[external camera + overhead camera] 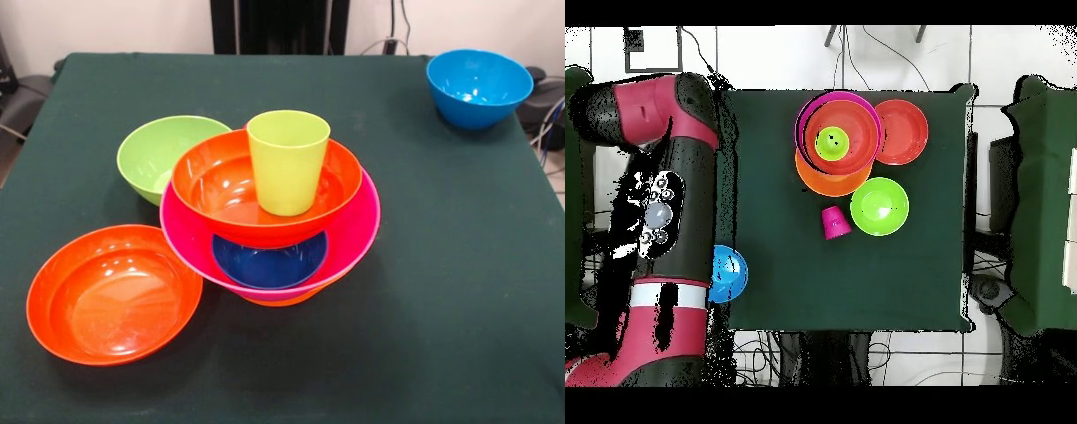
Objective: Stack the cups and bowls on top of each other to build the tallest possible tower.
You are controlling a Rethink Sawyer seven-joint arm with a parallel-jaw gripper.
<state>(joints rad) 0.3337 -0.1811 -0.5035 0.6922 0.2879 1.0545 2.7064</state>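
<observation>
The tower stands mid-table. A lime green cup [288, 161] stands upright in a big orange bowl [212, 190]. That bowl rests tilted on a small dark blue bowl [269, 263], which lies in a big pink bowl [357, 231]. An orange piece [284, 299] shows under the pink bowl; I cannot tell what it is. From overhead the lime cup [831, 142] sits in the stack's middle. A red-pink cup [835, 222] lies beside the stack, hidden in the front view. The yellow-orange cup is hidden. The gripper shows in neither view.
A green bowl [159, 155] stands behind-left of the tower. A shallow red-orange bowl [113, 294] stands front-left. A light blue bowl [478, 87] sits at the table's far right corner. The red and black arm [660, 200] is folded beside the table.
</observation>
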